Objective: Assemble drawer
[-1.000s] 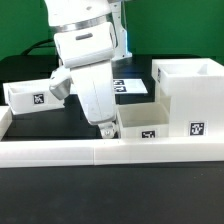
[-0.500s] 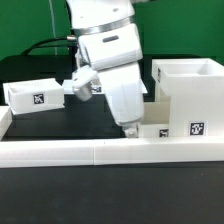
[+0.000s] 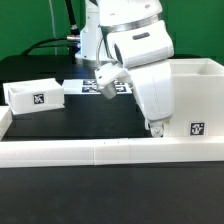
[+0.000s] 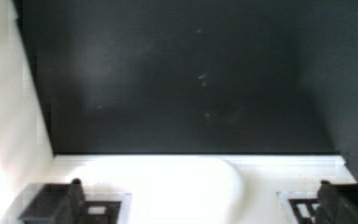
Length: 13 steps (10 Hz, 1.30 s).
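One long, low white wall (image 3: pixel 80 152) lies nearest, smooth plastic in two lengths butted end to end, and it passes just in front of the gripper (image 3: pixel 156 128).

The gripper points straight down, its tips low over the matte black table (image 3: pixel 90 122). In the wrist view the gripper (image 4: pixel 197 192) has its two dark fingers (image 4: pixel 60 205) spread wide. A smooth white part (image 4: pixel 158 190) with a rounded corner lies between them. Whether either finger touches it cannot be told.

Just beside the gripper, on the exterior view's right, stands one housing (image 3: pixel 195 95). It is a big square white box with thin walls and its opening upward, and it carries one black-and-white square tag low on its near face. Its inside is hidden.

Well apart from the gripper, on the exterior view's left, sits one tray (image 3: pixel 35 93). It is small, white and open-topped, with one tag on its near face, and only its white inner walls show.

Behind the gripper, farthest back, lies the flat marker board (image 3: pixel 90 85), partly covered by the arm.
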Motion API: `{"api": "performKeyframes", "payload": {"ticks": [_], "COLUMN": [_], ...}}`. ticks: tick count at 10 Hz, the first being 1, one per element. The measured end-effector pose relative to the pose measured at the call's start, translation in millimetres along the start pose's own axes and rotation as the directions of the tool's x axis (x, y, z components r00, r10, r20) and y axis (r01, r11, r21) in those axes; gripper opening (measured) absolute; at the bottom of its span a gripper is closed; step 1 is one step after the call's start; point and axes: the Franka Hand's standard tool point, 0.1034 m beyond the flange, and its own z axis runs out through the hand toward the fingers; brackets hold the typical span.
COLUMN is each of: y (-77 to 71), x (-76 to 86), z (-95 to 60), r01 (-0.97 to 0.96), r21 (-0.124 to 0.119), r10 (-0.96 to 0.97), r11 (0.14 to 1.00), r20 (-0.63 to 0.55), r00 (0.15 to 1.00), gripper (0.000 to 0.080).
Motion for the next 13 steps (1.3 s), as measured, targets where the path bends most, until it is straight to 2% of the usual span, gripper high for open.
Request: {"api": "performKeyframes", "payload": {"ticks": [1,3,5,6,8,10,11,12,13], "y": [1.1,2.2,-0.6,-4.0,-16.3,-37.5,-51.7,-64.0,-67.6], "x": [-1.6,-21.0,-50.0,-63.2,-79.7,-92.4,-98.2,-100.6,-102.1], "z": [-1.9,-7.7,-22.8,-30.9,-48.5,-68.3,-74.0,-75.1,-76.5], "r01": [0.007,-0.013,-0.067,-0.09,-0.119,-0.143,-0.157,-0.165,-0.183], "r21": [0.007,-0.002,-0.038,-0.045,-0.054,-0.069,-0.079,-0.072,-0.07], "r10": [-0.007,0.013,0.068,0.091,0.121,0.147,0.162,0.17,0.189], "r11": [1.0,1.0,0.997,0.995,0.991,0.987,0.984,0.984,0.98], "r20": [0.004,0.012,0.019,0.023,0.036,0.057,0.069,0.074,0.076], "r00": [1.0,1.0,0.998,0.996,0.992,0.987,0.984,0.983,0.979], "gripper": [0.0649,0.0649,0.0649,0.0649,0.0649,0.0649,0.0649,0.0649,0.0649]}}
